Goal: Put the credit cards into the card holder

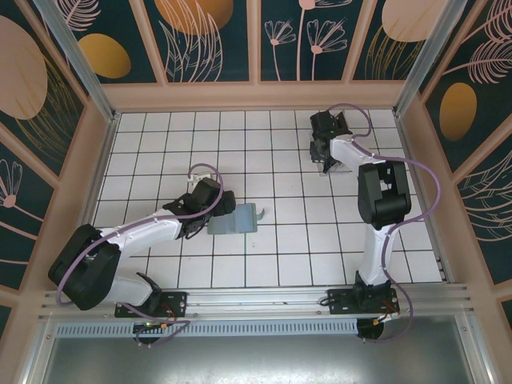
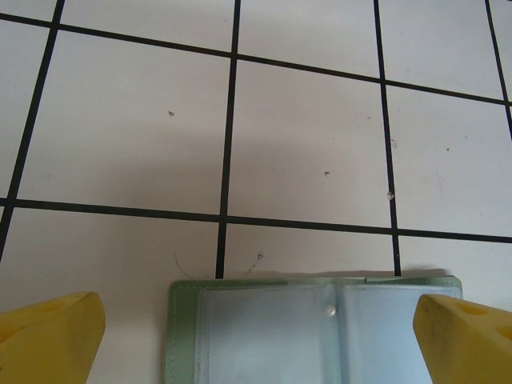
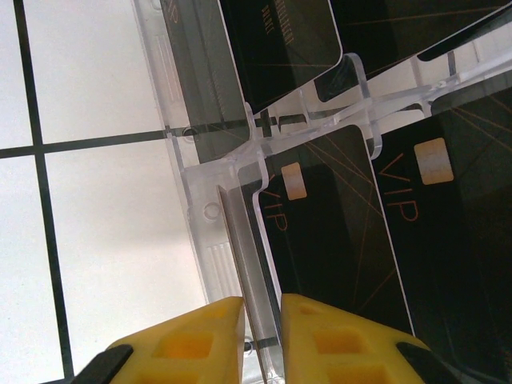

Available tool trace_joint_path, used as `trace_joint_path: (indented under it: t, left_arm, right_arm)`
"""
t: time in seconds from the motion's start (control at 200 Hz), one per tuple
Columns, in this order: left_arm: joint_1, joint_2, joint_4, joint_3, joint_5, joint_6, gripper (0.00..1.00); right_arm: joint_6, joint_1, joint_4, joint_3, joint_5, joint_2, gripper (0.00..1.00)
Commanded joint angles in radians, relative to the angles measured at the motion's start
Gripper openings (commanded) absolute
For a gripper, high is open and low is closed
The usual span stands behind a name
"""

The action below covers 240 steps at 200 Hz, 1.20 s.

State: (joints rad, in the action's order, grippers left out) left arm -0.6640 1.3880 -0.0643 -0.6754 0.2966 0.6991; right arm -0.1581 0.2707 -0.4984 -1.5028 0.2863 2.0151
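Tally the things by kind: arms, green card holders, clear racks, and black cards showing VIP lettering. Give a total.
Arms: 2
Green card holder: 1
Clear rack: 1
Black cards showing VIP lettering: 2
Total: 6

Sage-green folding card holder (image 2: 264,336) lies on the white tiled bench (image 2: 304,136) between the left jaws. Clear plastic slotted rack (image 3: 200,208) sits just ahead of the right jaws, black credit cards (image 3: 336,240) in it, one between them.
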Motion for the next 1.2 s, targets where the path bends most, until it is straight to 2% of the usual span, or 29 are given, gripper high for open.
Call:
trace_joint_path:
  t: [0.0,0.08,0.205,0.435,0.485,0.575,0.786,0.991,1.196]
  left_arm:
    - [0.003,0.007,-0.005,-0.026,0.012,-0.013,0.99]
    - [0.003,0.008,-0.003,-0.027,0.012,-0.013,0.99]
    - [0.003,0.009,-0.002,-0.026,0.009,-0.013,0.99]
    - [0.004,0.012,0.001,-0.026,0.008,-0.011,0.99]
    - [0.003,0.012,0.001,-0.029,0.007,-0.012,0.98]
    - [0.003,0.014,0.001,-0.031,0.006,-0.012,0.99]
    - [0.004,0.016,0.004,-0.03,0.005,-0.011,0.99]
    - [0.004,0.016,0.004,-0.031,0.005,-0.011,0.99]
    - [0.003,0.015,0.004,-0.029,0.007,-0.012,0.99]
  right_arm:
    - [0.002,-0.005,-0.016,0.006,-0.013,0.009,0.18]
    - [0.002,-0.005,-0.017,0.009,-0.016,0.004,0.17]
    - [0.001,-0.006,-0.017,0.01,-0.03,-0.004,0.09]
    - [-0.001,-0.006,-0.019,0.012,-0.045,-0.018,0.04]
    - [-0.002,-0.005,-0.02,0.01,-0.047,-0.021,0.05]
    - [-0.001,-0.005,-0.024,0.004,-0.045,-0.021,0.18]
    - [-0.004,-0.004,-0.028,0.004,-0.049,-0.026,0.26]
    - [-0.002,-0.005,-0.027,0.007,-0.044,-0.016,0.26]
    - [0.003,-0.005,-0.032,0.0,-0.037,0.0,0.19]
